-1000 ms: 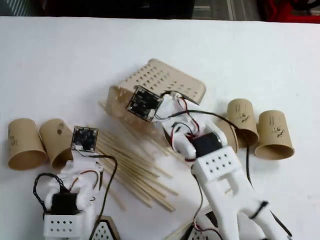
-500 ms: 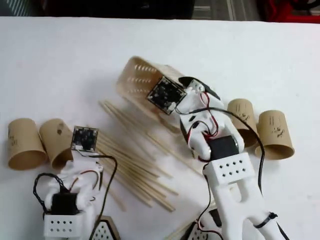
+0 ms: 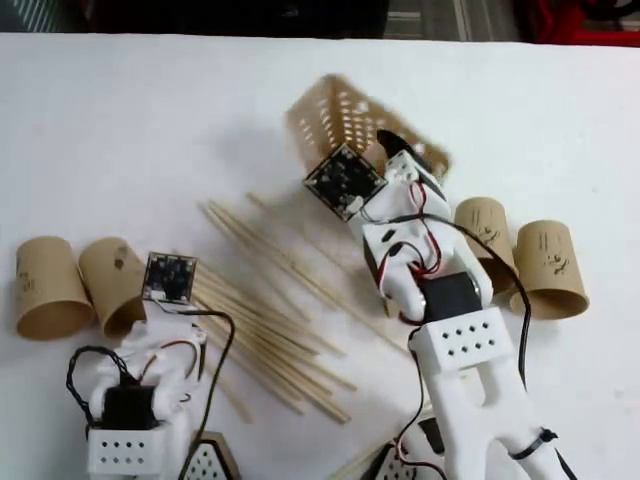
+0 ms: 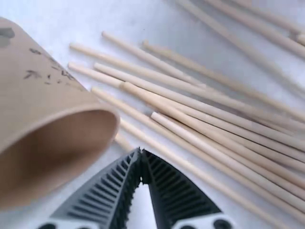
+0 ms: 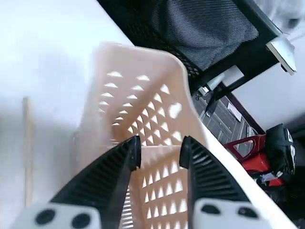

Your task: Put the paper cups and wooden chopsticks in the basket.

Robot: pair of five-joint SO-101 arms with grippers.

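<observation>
While two paper cups (image 3: 45,285) lie far left, the left gripper (image 4: 141,153) sits clenched, empty, beside one
Mid-table the wooden chopsticks (image 3: 270,300) lie scattered; the right gripper (image 5: 160,145) sits open at the tilted basket (image 3: 345,115), two more paper cups (image 3: 548,265) lying just right

We see bright, even light; white table (image 3: 120,110) washes out, soft shadows under the chopsticks (image 4: 190,102) and beside the basket (image 5: 138,81).
</observation>
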